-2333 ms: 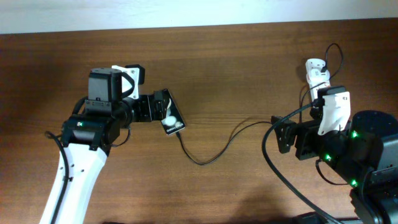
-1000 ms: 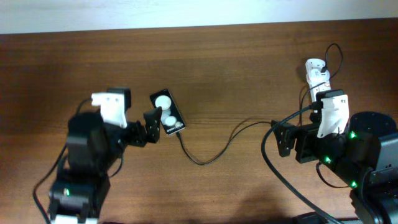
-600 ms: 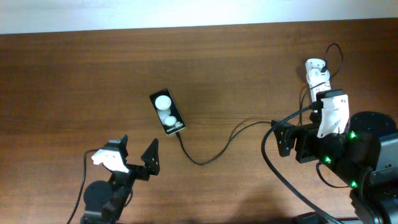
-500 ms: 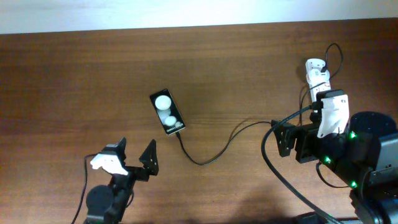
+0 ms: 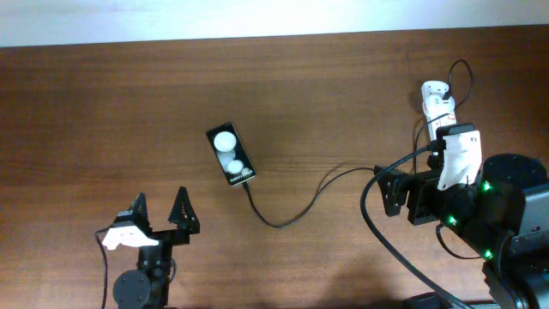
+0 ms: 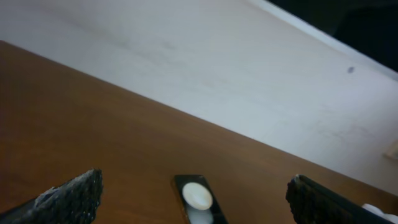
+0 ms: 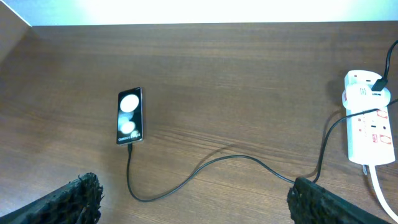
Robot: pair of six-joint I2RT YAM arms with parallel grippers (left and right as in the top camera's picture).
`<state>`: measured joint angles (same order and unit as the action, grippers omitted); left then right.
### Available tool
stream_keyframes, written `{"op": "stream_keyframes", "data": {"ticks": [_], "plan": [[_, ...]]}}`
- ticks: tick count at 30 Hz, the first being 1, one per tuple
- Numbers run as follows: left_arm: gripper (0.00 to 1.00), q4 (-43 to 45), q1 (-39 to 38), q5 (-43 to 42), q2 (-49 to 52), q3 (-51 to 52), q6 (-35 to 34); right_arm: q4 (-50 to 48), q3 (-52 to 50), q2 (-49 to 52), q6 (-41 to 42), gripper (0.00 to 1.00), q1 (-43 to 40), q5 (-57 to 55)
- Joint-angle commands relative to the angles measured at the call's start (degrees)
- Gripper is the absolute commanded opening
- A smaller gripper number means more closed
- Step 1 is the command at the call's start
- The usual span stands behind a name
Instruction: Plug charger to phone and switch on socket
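The black phone (image 5: 231, 154) with two white round patches lies flat left of centre; it also shows in the right wrist view (image 7: 130, 116) and the left wrist view (image 6: 199, 200). The thin black charger cable (image 5: 292, 208) runs from the phone's near end, its plug tip at the phone's port (image 7: 130, 146), across to the white socket strip (image 5: 437, 107), (image 7: 368, 121) at the far right. My left gripper (image 5: 160, 210) is open and empty near the front edge, well short of the phone. My right gripper (image 5: 388, 190) is open and empty, left of the socket.
The socket's thick white cord (image 7: 382, 186) runs toward the front right. A pale wall (image 6: 186, 56) rises behind the table's far edge. The wooden table (image 5: 326, 103) is bare between the phone and the socket except for the charger cable.
My left arm has let go of the phone area and pulled back toward the front edge, its gripper open. The phone, cable and right arm have not moved.
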<state>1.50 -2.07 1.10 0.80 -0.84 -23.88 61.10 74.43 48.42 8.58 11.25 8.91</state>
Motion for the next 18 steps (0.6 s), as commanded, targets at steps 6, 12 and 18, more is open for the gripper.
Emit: {"op": "stream_keyframes", "data": {"ticks": [6,12,18], "plan": [[0.99,-5.53,0.42,6.16,-0.52,0.37,1.64,-0.20,0.26,-0.07,-0.20,0.99,0.39,-0.11],[0.99,-5.66,0.42,5.18,-0.50,0.33,1.64,-0.20,0.26,-0.07,-0.22,0.99,0.39,-0.11],[0.99,-5.66,0.42,5.18,-0.50,0.33,1.64,-0.20,0.26,-0.07,-0.20,0.99,0.39,-0.11]]}}
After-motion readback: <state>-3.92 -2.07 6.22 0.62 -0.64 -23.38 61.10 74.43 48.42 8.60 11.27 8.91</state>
